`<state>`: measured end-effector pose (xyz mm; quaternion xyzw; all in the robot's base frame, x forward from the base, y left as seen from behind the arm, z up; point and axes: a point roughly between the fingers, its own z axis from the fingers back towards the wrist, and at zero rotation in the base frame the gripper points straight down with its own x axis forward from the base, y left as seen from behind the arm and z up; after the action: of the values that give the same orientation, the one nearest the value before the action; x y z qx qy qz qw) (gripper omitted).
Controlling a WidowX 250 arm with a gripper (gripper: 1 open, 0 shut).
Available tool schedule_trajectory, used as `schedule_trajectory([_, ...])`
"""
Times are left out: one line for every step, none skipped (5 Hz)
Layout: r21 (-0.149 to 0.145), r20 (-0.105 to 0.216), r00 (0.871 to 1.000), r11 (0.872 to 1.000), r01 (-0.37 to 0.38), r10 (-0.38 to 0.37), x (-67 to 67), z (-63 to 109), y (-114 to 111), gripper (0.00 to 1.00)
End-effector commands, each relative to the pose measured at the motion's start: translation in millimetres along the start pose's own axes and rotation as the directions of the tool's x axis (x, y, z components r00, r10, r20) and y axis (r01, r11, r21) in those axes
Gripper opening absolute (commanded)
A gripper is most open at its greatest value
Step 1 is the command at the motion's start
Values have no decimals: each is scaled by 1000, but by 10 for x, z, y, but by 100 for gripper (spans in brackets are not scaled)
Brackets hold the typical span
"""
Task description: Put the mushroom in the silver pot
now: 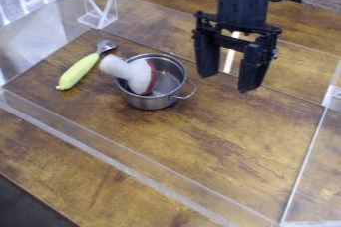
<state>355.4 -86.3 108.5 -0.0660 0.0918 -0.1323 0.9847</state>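
Mushroom lies to the camera's left of the hand, its fat white stalk propped over the near-left rim of the silver pot and its small reddish-brown cap resting inside. Its long axis runs from the pot's rim up and left. The hand hangs released, dark fingers spread wide and pointing down, empty, just beside the pot's right side. By my reading, no further reach is needed. The pot is shiny metal, round and low-walled, silver inside. A yellow-green corn-like vegetable rests on the wooden surface nearby.
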Motion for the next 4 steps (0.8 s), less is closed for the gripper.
schedule_trajectory([14, 73, 997, 999, -32, 31, 34, 210, -36, 100])
schedule_trajectory([4, 50, 996, 997, -76, 76, 42, 141, -22, 100])
schedule_trajectory([-2, 50, 990, 992, -128, 128, 34, 164, 22, 100])
schedule_trajectory([-7, 54, 991, 992, -124, 124, 103, 146, -94, 100])
